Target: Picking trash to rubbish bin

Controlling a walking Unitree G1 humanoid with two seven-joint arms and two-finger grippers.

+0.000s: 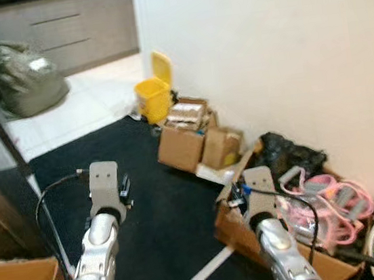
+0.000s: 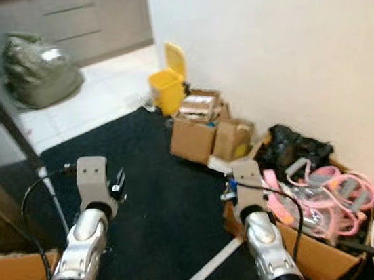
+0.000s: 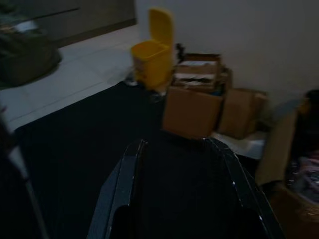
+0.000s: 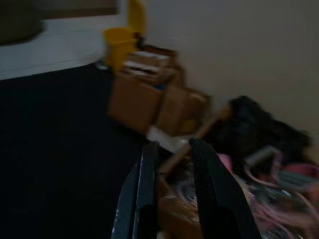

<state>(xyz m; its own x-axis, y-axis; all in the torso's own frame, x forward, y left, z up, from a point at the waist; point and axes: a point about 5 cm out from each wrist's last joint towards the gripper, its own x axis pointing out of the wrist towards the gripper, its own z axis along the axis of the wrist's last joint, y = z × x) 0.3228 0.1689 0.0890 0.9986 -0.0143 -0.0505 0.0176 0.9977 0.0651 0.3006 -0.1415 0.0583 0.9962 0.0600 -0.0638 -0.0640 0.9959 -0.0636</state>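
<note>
Bin: your target, the yellow rubbish bin, stands against the white wall with its lid tipped up, ready to take trash.
Left gripper: raised over the dark mat, well short of the bin, fingers spread and holding nothing.
Right gripper: you hold it above the open box of pink tubing, farther from the bin; fingers a little apart, nothing between them.
Clutter: brown cardboard boxes sit just beside the bin, probably set there for sorting.
Room: pale tiles beyond the bin carry a full grey-green sack before the cabinets.
</note>
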